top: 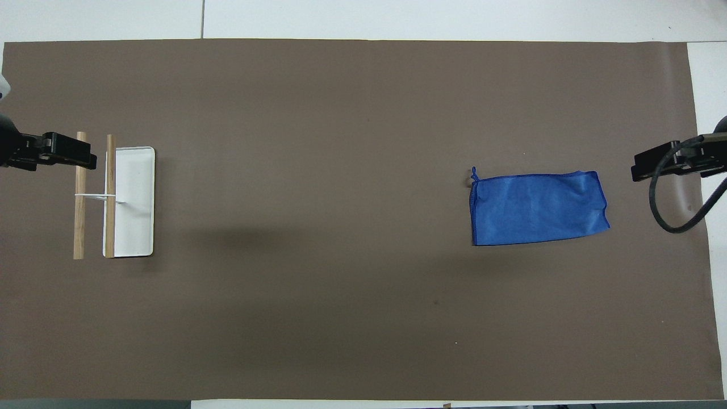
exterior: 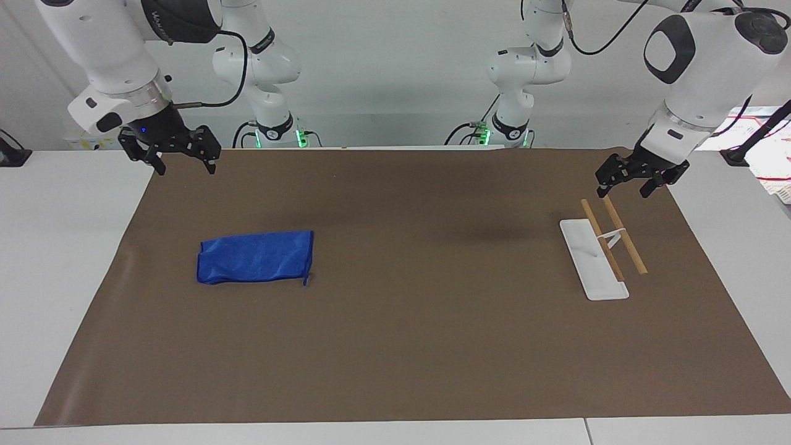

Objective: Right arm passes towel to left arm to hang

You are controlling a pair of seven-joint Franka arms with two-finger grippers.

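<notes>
The towel [exterior: 254, 256] [top: 537, 208] is a bright blue cloth lying folded flat on the brown mat, toward the right arm's end of the table. A small loop sticks out at one corner [top: 473, 172]. My right gripper [exterior: 186, 167] [top: 653, 163] hangs open and empty in the air over the mat's edge at that end, well apart from the towel. My left gripper [exterior: 624, 188] [top: 74, 152] is open and empty too, raised beside the hanging rack [exterior: 609, 238] at the left arm's end. Nothing is held.
The rack has a white base plate [exterior: 590, 266] [top: 135, 199] and two wooden rods [exterior: 625, 238] [top: 79, 196] carried on a thin white bracket. The brown mat [exterior: 432, 346] covers most of the white table. A black cable [top: 676, 221] loops below the right wrist.
</notes>
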